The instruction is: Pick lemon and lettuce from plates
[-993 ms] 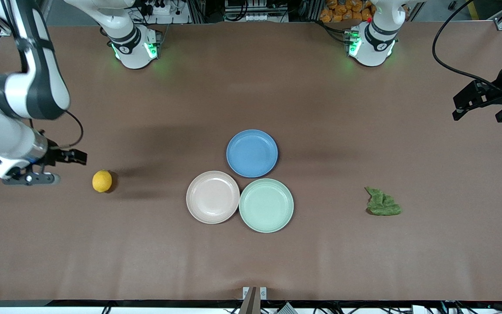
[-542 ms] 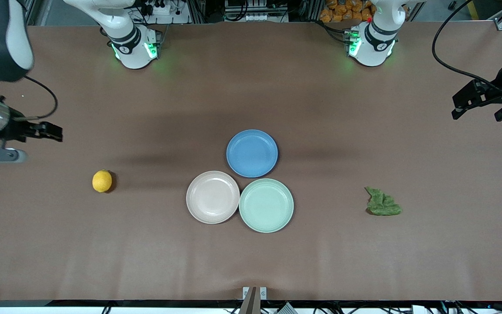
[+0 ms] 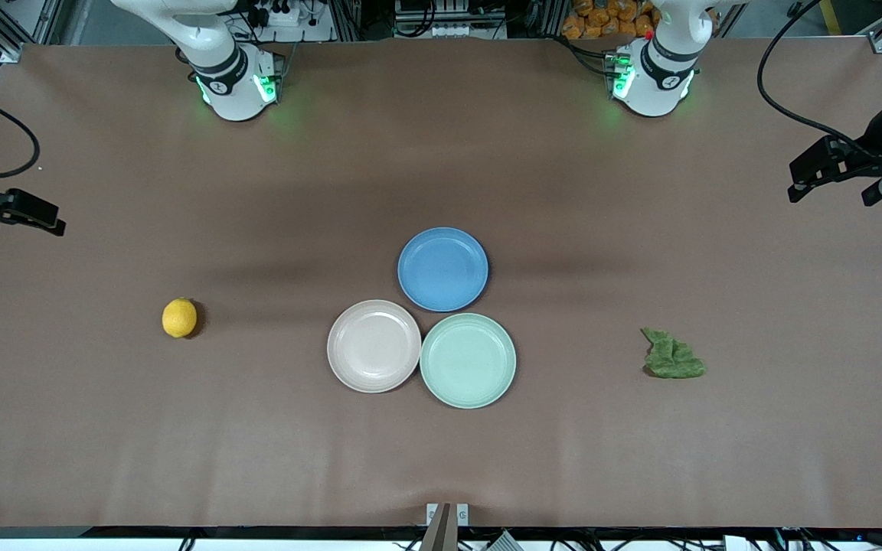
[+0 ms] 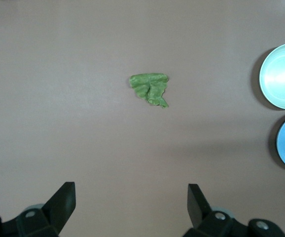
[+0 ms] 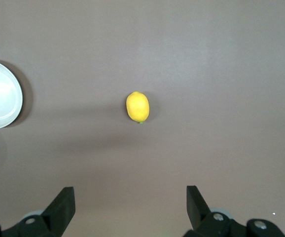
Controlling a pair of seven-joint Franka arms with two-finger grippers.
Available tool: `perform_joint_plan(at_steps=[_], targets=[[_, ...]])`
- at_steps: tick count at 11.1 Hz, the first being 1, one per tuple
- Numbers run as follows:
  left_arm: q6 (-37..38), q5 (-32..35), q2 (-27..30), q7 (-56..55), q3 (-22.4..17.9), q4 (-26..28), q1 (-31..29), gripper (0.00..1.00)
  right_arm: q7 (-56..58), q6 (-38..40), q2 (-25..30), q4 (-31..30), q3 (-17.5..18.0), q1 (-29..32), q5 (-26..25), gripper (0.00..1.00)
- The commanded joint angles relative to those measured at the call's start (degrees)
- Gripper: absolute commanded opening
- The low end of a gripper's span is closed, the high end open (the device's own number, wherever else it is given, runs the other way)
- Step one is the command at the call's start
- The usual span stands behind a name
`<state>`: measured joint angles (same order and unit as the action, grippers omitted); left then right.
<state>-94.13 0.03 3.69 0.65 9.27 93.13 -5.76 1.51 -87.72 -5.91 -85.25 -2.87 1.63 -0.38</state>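
Lemon (image 5: 138, 106) on table, well apart from spread, empty right tool (image 5: 127, 210)

You have a plain, unpatterned brown table cover (image 3: 441, 459). The lemon (image 3: 179, 317) is a uniform yellow, and your right wrist view shows a small green spot at one end. The lettuce (image 3: 672, 357) is dark green with a wrinkled, veined surface. The three plates are solid pastel shades: one pale pink-beige plate (image 3: 374, 346), one pale mint green plate (image 3: 468, 360), one blue plate (image 3: 442, 268). The arms are white with black bands, and their bases glow green. The left gripper (image 4: 131, 210) and the right gripper (image 5: 130, 210) have black fingers.
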Motion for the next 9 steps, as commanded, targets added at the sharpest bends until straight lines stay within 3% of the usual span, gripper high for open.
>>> perform_joint_plan(at_steps=[1, 3, 9], targets=[[4.5, -1.3, 0.1, 0.7, 0.1, -0.9, 0.0, 1.0, 1.3, 1.8, 0.2, 2.0, -1.4, -1.0, 1.1, 1.0], [4.9, -1.4, 0.1, 0.7, 0.1, -1.0, 0.0, 1.0, 1.6, 5.4, -0.1, 4.7, -2.1, -1.4, 1.2, 1.0], [4.9, -1.3, -0.1, 0.4, 0.1, -1.7, 0.4, 1.0, 1.7, 7.4, 1.7, 3.9, -2.9, -2.0, 1.2, 1.0]])
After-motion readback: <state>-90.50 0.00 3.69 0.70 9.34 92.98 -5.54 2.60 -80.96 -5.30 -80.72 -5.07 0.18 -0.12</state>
